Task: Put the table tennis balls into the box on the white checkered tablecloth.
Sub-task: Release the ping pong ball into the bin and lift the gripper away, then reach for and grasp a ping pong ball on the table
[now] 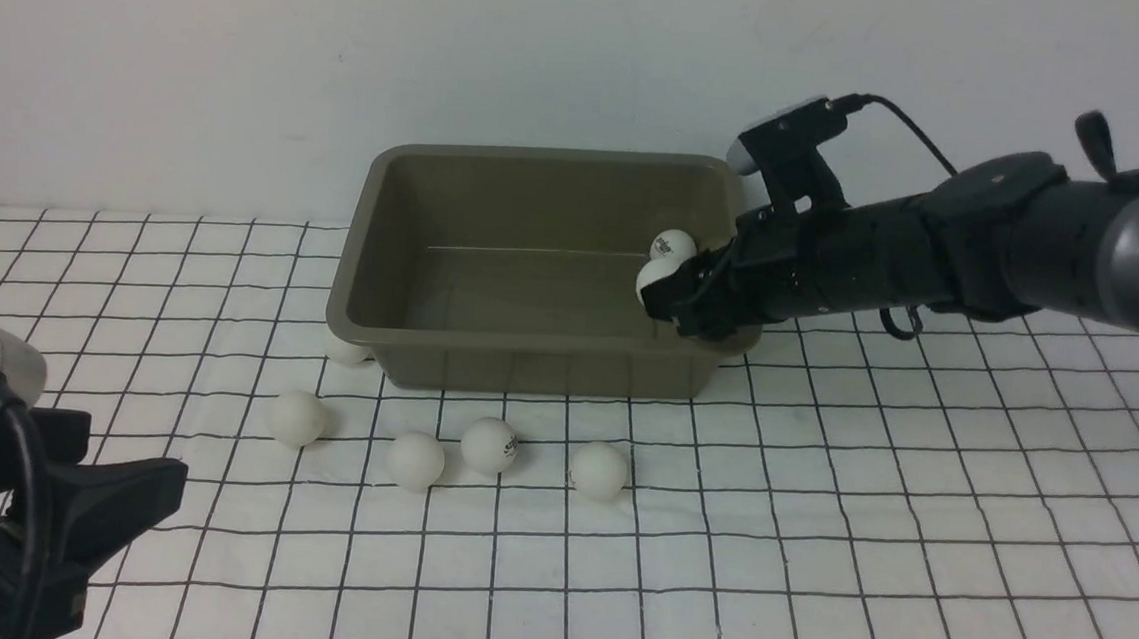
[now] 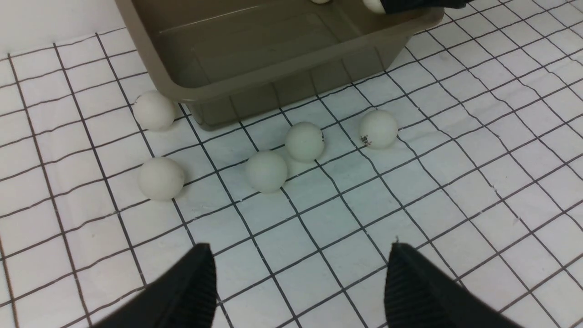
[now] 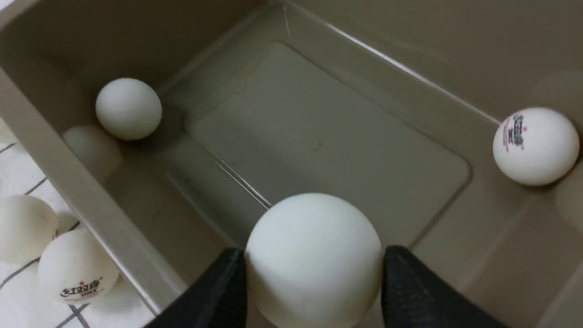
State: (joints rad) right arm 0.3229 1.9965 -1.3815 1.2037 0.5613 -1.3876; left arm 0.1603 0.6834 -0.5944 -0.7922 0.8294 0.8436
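- One small matte white table tennis ball (image 3: 314,259) is clamped between the ribbed black fingers (image 3: 410,291) of the right pincer (image 3: 314,253), at rim height just inside the 3 o'clock wall of the olive-grey rectangular plastic box (image 1: 526,367).
- Two more balls lie inside: a logo-printed one (image 3: 535,146) and a plain one (image 3: 128,108).
- Five loose balls (image 1: 489,445) rest on the white checkered tablecloth (image 1: 815,537), at the box's 6 to 8 o'clock.
- The right arm (image 1: 935,255) stretches in nearly level from 3 o'clock.
- The left pincer (image 2: 300,282) hangs high at 8 o'clock, fingers spread wide, empty.
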